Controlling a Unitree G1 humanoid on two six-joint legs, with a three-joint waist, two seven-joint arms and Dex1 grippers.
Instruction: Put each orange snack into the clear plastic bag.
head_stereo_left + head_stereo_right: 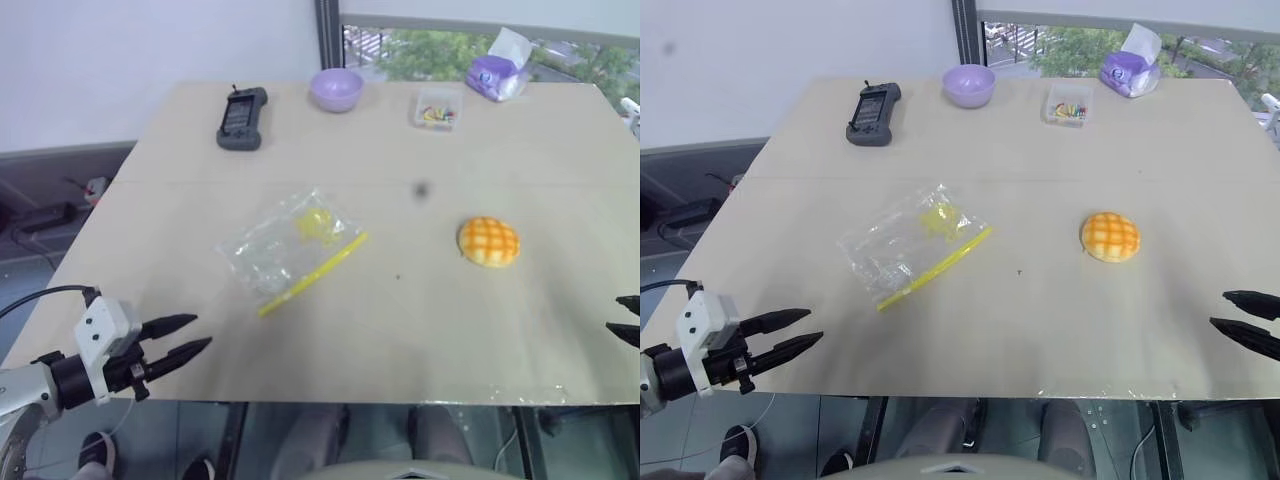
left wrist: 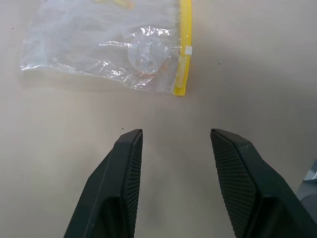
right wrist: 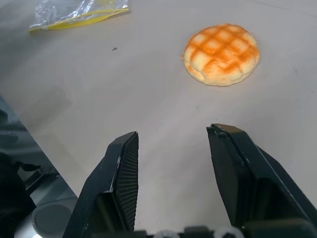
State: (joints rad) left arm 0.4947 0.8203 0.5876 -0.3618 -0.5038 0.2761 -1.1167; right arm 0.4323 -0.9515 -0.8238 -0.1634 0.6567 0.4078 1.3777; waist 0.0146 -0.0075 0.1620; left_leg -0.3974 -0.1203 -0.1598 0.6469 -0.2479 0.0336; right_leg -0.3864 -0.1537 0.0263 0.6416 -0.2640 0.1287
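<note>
The round, domed orange snack (image 1: 489,241) with its criss-cross top lies bare on the beige table (image 1: 400,320), well apart from the crinkly clear plastic bag (image 1: 290,250), which looks flat and probably sealed. The right gripper (image 3: 173,144) and the left gripper (image 2: 176,136) both stand apart and empty. Straddle the bun squarely; squeeze gently.

I am seeing a black handheld device (image 1: 241,119), a lilac bowl (image 1: 336,89), a small clear box (image 1: 437,109) and a purple tissue pack (image 1: 497,72) sitting along the table's (image 1: 300,330) far edge.
</note>
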